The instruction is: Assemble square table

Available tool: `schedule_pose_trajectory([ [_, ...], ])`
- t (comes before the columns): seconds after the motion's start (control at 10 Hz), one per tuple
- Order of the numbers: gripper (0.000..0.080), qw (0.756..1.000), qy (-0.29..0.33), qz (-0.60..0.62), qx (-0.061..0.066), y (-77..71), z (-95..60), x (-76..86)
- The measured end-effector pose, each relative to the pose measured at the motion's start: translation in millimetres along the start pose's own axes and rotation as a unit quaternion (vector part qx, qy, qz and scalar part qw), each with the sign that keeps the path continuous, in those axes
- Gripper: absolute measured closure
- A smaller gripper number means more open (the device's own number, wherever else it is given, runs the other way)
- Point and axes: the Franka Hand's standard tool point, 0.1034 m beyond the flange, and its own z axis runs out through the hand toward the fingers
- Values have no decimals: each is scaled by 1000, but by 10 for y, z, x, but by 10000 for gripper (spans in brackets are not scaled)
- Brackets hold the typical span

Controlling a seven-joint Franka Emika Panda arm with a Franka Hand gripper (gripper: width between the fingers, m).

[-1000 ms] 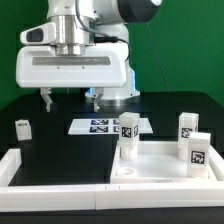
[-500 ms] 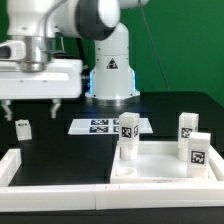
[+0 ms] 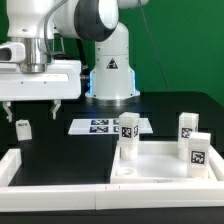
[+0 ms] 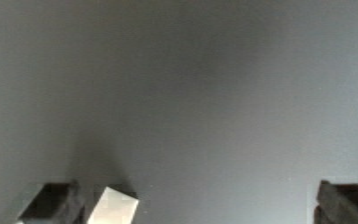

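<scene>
Three legs (image 3: 128, 127) stand upright on the square tabletop slab (image 3: 160, 160): two more at (image 3: 186, 127) and (image 3: 198, 149). You have that slab at the exterior view's lower right, tucked against the white L-shaped border rail (image 3: 55, 186). Fourth leg (image 3: 22, 129) lies alone on the black table (image 3: 60, 145), well apart from the slab, on the far side of the marker board (image 3: 100, 126). Your gripper (image 3: 32, 108) hangs above that lone leg, jaws apart, holding nothing. Wrist view shows the fingertips (image 4: 55, 203) and, near the left one, the white end of that leg over blurred grey surface.
</scene>
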Motion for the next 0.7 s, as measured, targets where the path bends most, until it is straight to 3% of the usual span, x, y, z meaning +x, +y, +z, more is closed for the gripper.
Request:
schedule_pose_trajectory([
  [0.1,150,998,-47,5,28,-98,92,-36],
  [0.2,150,994,-96,-5,45,-43,158,-111],
  [0.4,150,982,-179,-8,59,12,193,-221],
  [0.5,150,975,-212,-27,56,30,228,-240],
  [0.7,150,962,-262,-41,66,44,170,-270],
])
